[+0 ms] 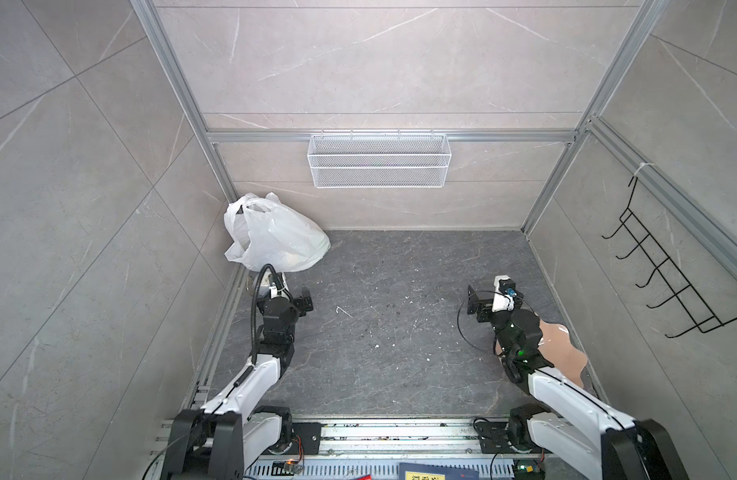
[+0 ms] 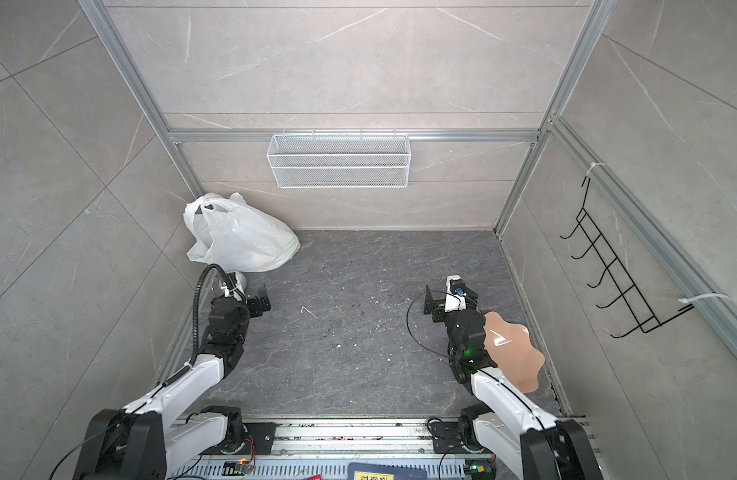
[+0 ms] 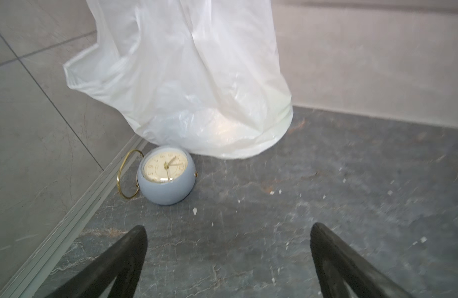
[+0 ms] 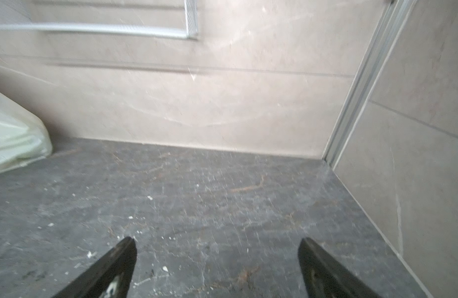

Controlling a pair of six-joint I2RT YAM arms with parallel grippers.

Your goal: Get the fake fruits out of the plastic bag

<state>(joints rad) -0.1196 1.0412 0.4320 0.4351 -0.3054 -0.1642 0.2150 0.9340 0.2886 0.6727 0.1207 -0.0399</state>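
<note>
The plastic bag [image 1: 277,239] [image 2: 242,239] is white and crinkled and slumps in the back left corner, its loop handles toward the wall. The fake fruits are hidden; only a faint yellow-green tint shows through the bag [image 3: 196,85]. My left gripper [image 1: 285,296] [image 2: 250,299] hovers just in front of the bag and faces it. In the left wrist view its jaws [image 3: 227,229] are open with only bare floor between them. My right gripper [image 1: 497,293] [image 2: 452,297] is at mid right, far from the bag, open and empty [image 4: 217,242]. A corner of the bag [image 4: 13,139] shows in the right wrist view.
A small pale-blue clock [image 3: 166,175] with a gold ring handle lies against the bag's front, by the left wall. A wavy pink plate [image 1: 564,353] [image 2: 518,353] lies under the right arm. A white wire basket [image 1: 379,160] hangs on the back wall, a black hook rack [image 1: 665,274] on the right wall.
</note>
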